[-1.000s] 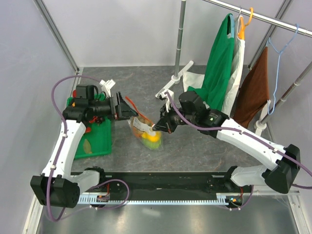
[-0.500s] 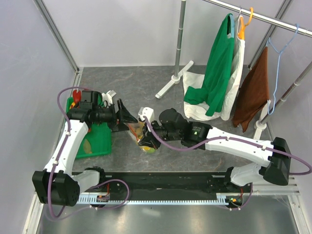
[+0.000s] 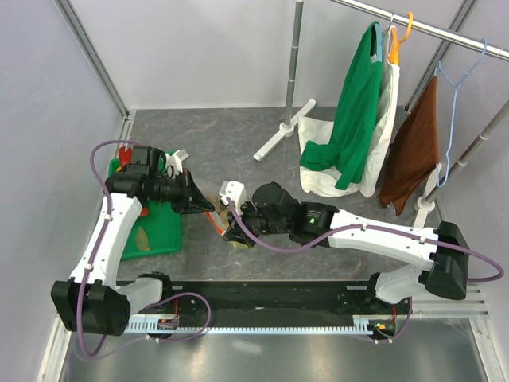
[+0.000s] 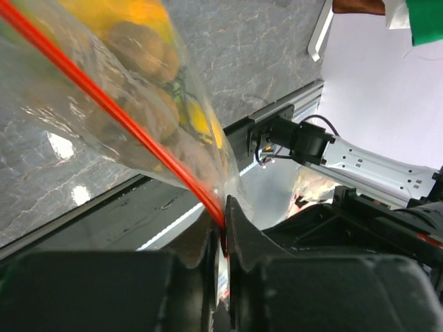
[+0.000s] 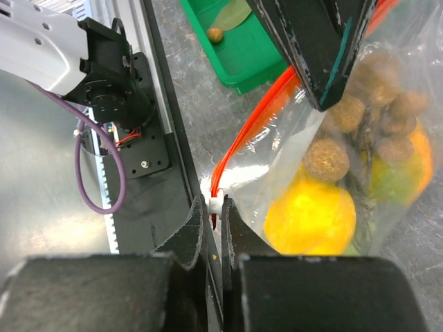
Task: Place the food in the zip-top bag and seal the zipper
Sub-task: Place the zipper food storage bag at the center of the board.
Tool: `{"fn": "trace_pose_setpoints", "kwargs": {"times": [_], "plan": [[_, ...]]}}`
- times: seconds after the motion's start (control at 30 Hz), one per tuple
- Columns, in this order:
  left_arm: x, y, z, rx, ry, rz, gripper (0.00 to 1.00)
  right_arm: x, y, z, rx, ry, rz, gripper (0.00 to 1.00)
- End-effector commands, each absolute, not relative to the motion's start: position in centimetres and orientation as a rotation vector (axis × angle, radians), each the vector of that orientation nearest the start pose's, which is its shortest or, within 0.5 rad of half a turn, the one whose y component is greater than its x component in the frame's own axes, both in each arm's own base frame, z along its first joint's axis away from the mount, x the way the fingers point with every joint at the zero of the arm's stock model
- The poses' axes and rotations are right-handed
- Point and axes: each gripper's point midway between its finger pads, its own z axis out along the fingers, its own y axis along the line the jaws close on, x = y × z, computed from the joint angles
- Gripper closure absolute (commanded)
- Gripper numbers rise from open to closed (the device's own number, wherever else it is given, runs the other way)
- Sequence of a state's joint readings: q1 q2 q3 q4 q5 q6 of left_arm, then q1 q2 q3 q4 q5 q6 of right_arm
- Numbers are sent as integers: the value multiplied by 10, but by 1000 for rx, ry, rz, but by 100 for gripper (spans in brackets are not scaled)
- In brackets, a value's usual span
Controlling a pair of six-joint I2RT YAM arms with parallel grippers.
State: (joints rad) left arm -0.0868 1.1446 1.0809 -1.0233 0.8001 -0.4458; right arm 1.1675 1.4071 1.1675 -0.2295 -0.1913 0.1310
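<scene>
Right gripper [image 5: 216, 214] squeezed the one red zipper [image 5: 246, 131], and the left gripper [image 4: 223, 238] pinched that same strip too. From the right gripper, the one zip-top bag [image 5: 277, 173] spread toward 2 o'clock, holding two yellow fruits [image 5: 311, 214] and about six brown balls [image 5: 323, 160]. One small round brown thing [image 5: 216, 33] sat in the green tray [image 5: 256, 55] at 12 o'clock. A hard pull could slip the strip loose and drop the bag.

Left end effector [image 4: 223, 211] points toward 3 o'clock and right end effector [image 5: 216, 205] toward 9 o'clock, both pinching the zipper [image 4: 138, 142].
</scene>
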Motion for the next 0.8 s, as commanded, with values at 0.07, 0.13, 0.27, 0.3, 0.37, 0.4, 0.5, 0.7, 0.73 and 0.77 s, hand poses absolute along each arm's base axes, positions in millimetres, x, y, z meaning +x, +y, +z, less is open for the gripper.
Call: {"fn": "trace_pose_setpoints", "kwargs": {"times": [0.07,0.13,0.27,0.3,0.37,0.4,0.5,0.7,0.73,0.77], "plan": [[197,-152,254,43,2525,-1173,98,146,411,258,-1156,1721,933,73],[200,-150,258,159,2505,-1134,98,151,405,267,-1132,1723,918,52],[220,-157,275,469,2441,-1017,98,175,381,286,-1010,1766,926,2],[224,-164,268,595,2440,-988,98,180,376,290,-984,1774,933,2],[233,-165,266,717,2451,-871,98,197,357,303,-920,1792,929,2],[232,-171,262,857,2428,-830,98,201,351,308,-895,1801,935,2],[254,-167,243,1023,2463,-677,98,224,325,323,-809,1830,915,2],[316,-145,234,1285,2389,-335,98,254,283,351,-685,1807,860,2],[332,-143,247,1287,2344,-259,98,255,281,352,-671,1812,866,2],[345,-143,242,1315,2342,-230,98,256,279,354,-660,1815,875,2]]}}
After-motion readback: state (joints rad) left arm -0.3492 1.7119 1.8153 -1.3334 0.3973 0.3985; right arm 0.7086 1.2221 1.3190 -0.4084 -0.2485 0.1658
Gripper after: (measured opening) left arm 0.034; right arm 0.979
